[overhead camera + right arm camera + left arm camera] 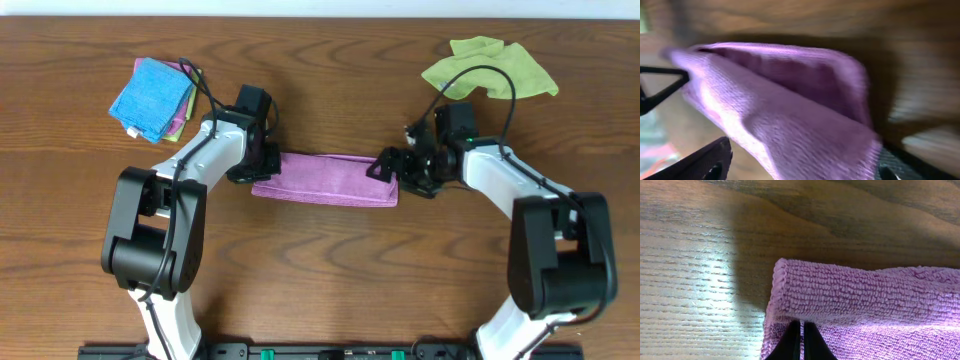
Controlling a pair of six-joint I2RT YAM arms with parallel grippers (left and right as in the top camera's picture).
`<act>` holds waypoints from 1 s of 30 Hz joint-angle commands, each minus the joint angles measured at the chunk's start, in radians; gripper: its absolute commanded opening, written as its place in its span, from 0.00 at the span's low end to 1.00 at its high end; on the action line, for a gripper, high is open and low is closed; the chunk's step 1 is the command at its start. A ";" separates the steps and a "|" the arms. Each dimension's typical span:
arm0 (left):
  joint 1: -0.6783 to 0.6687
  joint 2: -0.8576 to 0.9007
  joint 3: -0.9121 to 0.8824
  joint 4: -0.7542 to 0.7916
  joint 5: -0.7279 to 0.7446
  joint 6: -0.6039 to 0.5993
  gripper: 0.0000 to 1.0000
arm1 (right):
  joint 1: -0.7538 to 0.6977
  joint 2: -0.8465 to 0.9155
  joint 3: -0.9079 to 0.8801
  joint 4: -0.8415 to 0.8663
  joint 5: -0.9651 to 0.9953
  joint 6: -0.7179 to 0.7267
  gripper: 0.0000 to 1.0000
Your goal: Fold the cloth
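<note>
Near edge: both arm bases on the wood-grain desk (pixel 320 280). Mid-desk: purple cloth (pixel 325 180) lies flat, folded into a long narrow strip running left to right between the two arms. Left gripper (pixel 258 165) sits at the strip's left end, jaws clenched tight. In the left wrist view its tips meet right at the fold line and appear to pinch the cloth's edge layer. Right gripper (pixel 390 170) sits at the strip's right end, jaws released and spread wide, with the cloth's end loose between them. The right wrist view is blurred, so contact is unclear. Far left: blue cloth (pixel 150 95) with a white tag, lying on pink and green fabric. Far right: lime-green cloth (pixel 490 68), crumpled, a black cable crossing its near edge. Both far cloths are well apart from the purple strip.
</note>
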 commanded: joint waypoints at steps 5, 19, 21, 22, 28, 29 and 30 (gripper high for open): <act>0.004 0.042 0.003 -0.013 0.004 -0.005 0.06 | 0.035 0.100 -0.028 -0.010 -0.038 -0.012 0.49; 0.109 -0.278 0.184 -0.344 0.003 0.027 0.06 | -0.139 -0.151 0.121 -0.385 0.305 -0.080 0.01; 0.108 -0.344 0.185 -0.396 0.002 0.030 0.06 | -0.136 -0.206 0.178 -0.489 0.450 -0.079 0.02; 0.108 -0.383 0.185 -0.427 0.002 0.031 0.06 | -0.131 -0.230 0.211 -0.543 0.518 -0.079 0.02; 0.107 -0.551 0.185 -0.541 0.004 0.029 0.06 | -0.011 -0.286 0.331 -0.671 0.714 -0.040 0.01; 0.107 -0.570 0.185 -0.552 0.004 0.027 0.06 | 0.014 -0.281 0.330 -0.663 0.726 -0.017 0.02; 0.107 -0.592 0.185 -0.569 0.004 0.025 0.06 | 0.053 -0.267 0.330 -0.642 0.739 0.013 0.02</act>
